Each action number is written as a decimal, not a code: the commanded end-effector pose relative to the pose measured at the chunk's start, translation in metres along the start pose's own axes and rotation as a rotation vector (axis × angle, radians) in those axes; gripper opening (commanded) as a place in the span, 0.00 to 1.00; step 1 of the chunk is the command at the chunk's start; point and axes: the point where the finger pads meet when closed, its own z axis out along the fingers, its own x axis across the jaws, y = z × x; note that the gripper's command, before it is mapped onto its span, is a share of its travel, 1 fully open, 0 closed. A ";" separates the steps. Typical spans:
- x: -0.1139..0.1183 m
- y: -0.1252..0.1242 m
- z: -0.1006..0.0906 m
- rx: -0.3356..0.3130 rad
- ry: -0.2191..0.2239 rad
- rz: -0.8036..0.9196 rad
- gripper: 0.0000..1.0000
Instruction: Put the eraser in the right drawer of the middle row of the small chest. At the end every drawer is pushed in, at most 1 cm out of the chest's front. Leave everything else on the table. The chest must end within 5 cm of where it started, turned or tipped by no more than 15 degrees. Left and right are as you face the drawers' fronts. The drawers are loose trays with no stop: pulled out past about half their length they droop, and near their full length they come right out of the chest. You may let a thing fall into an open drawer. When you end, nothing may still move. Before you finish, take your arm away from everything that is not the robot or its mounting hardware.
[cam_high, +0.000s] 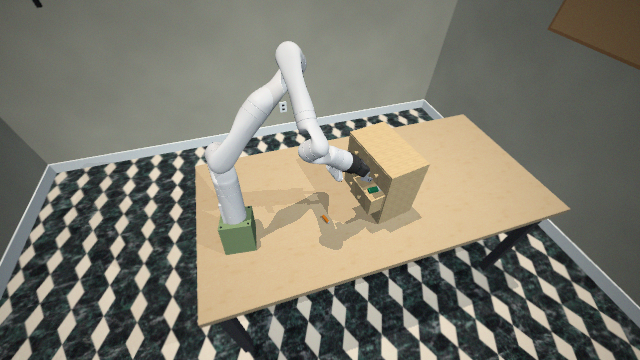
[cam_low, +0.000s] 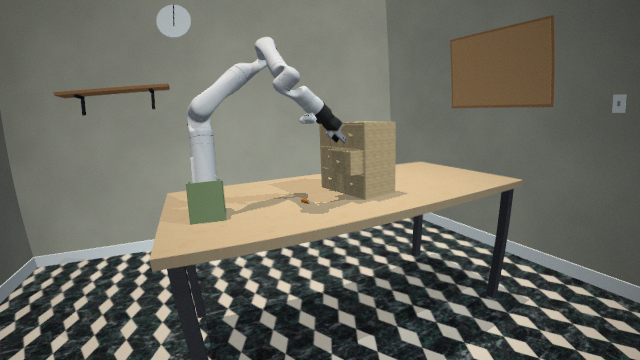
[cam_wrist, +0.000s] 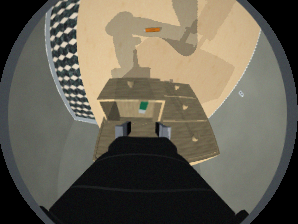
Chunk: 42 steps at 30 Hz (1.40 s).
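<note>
The small wooden chest (cam_high: 390, 150) (cam_low: 380, 160) (cam_wrist: 192, 125) stands upright on the table. Its right middle-row drawer (cam_high: 376, 206) (cam_low: 356, 161) (cam_wrist: 162, 111) is pulled partly out and looks level. The green eraser (cam_high: 373, 189) (cam_wrist: 143, 106) with a white end lies inside this drawer; the drawer's walls hide it in the exterior view. My gripper (cam_high: 367, 179) (cam_low: 341, 138) (cam_wrist: 143, 126) is open and empty. It hangs above the open drawer, close to the chest's front, with the eraser below and clear of its fingers.
A small orange object (cam_high: 325, 219) (cam_low: 305, 201) (cam_wrist: 153, 30) lies on the table (cam_high: 280, 270) (cam_low: 250, 230) between the chest and the arm's green base (cam_high: 238, 235) (cam_low: 206, 202). The chest's other drawers look pushed in, with small knobs on their fronts.
</note>
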 end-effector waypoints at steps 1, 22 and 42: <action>0.000 0.001 -0.001 -0.002 0.000 0.000 1.00; 0.000 -0.039 -0.055 -0.002 0.000 0.000 1.00; 0.000 -0.082 -0.115 -0.002 0.000 0.000 1.00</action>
